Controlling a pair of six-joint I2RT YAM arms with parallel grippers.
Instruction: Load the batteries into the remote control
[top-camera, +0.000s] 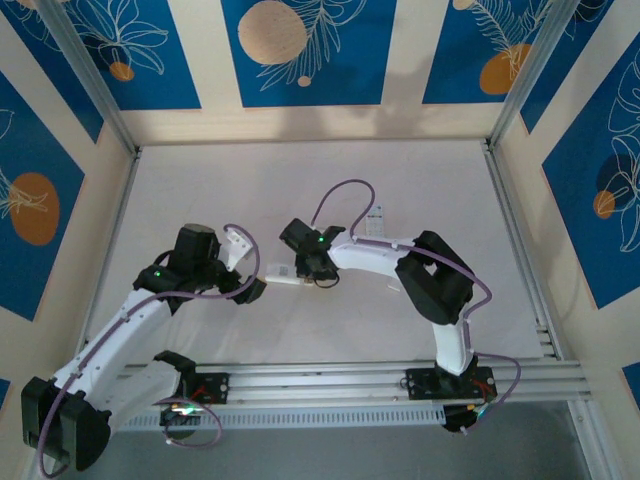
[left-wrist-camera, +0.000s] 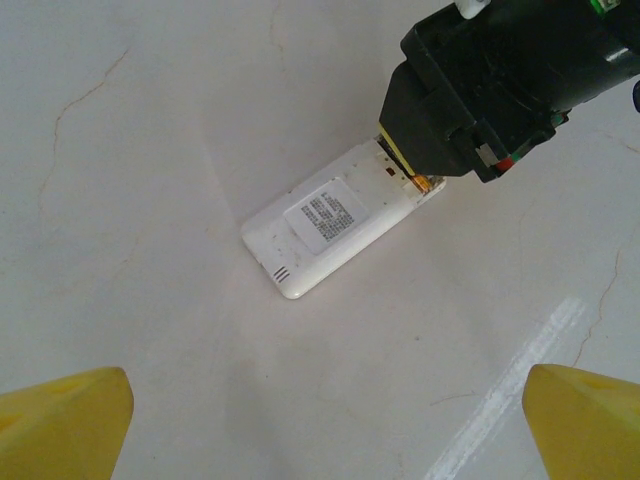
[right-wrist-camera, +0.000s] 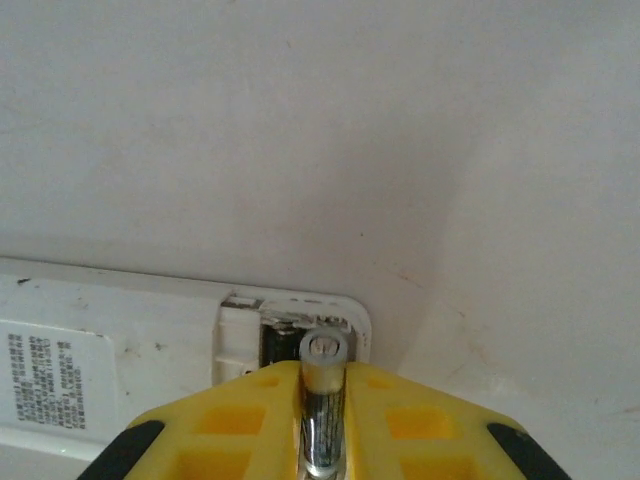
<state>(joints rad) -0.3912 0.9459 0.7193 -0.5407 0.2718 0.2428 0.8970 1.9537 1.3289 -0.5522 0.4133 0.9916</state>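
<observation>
While the right tool (right-wrist-camera: 323, 385) pinched a small cylindrical battery with a silvery end cap (right-wrist-camera: 325, 348) between its yellow fingers (right-wrist-camera: 230, 410), the cell stood at the tool's tips, just over the uncovered end of a flat white plastic remote control (right-wrist-camera: 120, 330). Ahead of the left tool (left-wrist-camera: 322, 428), whose jaws stood spread wide, that remote lay label-up on the pale marbled worktop (left-wrist-camera: 150, 150).

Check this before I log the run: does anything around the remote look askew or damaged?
No damage shows. The remote lies label-up, battery bay open; the battery clamped in the right gripper points end-first at the bay, not lying along it.
</observation>
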